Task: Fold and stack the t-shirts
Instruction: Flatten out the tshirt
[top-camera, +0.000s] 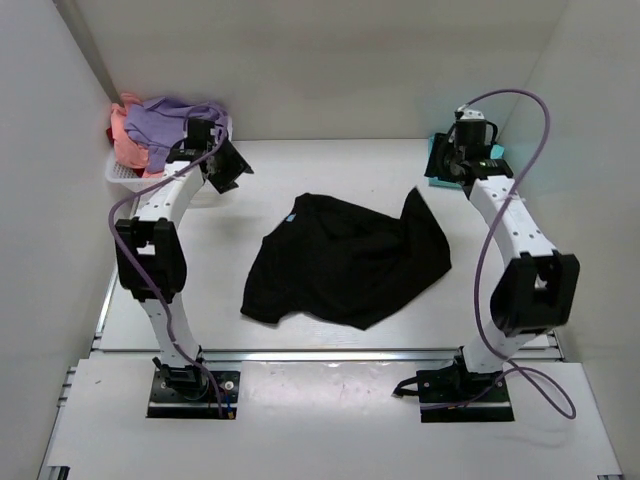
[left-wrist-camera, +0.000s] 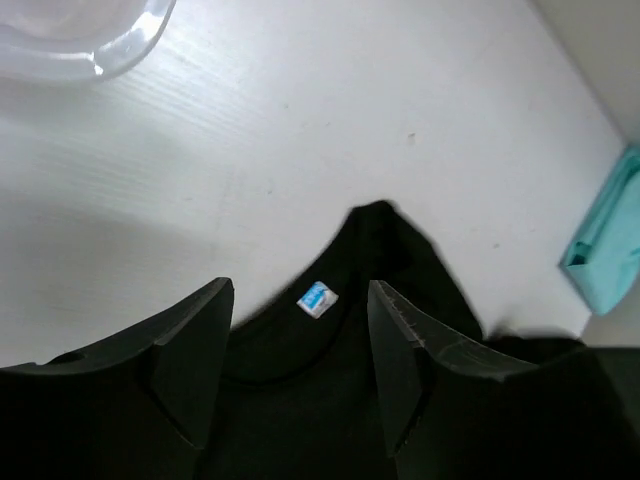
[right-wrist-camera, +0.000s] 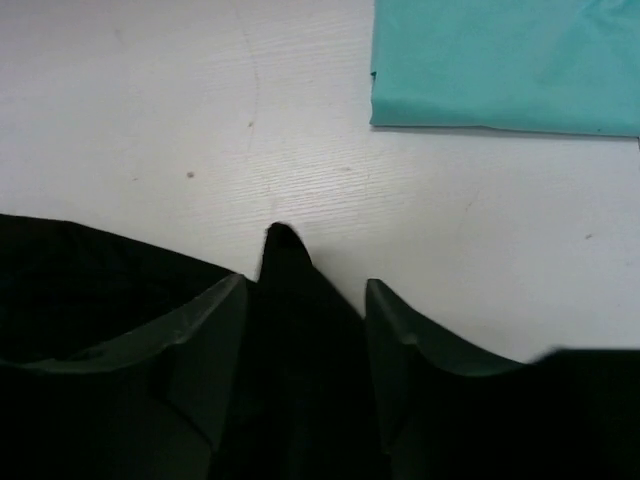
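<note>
A black t-shirt lies crumpled and spread on the middle of the table, its blue neck label at its far left. A folded teal t-shirt lies at the back right. Lavender, salmon-pink and red t-shirts are heaped in the basket at the back left. My left gripper is open and empty, raised beside the basket; in its wrist view the label sits between the fingers. My right gripper is open and empty, raised by the teal shirt, above the black shirt's pointed corner.
A white mesh basket stands at the back left against the wall; its rim shows in the left wrist view. White walls close the table on three sides. The teal shirt also shows in both wrist views.
</note>
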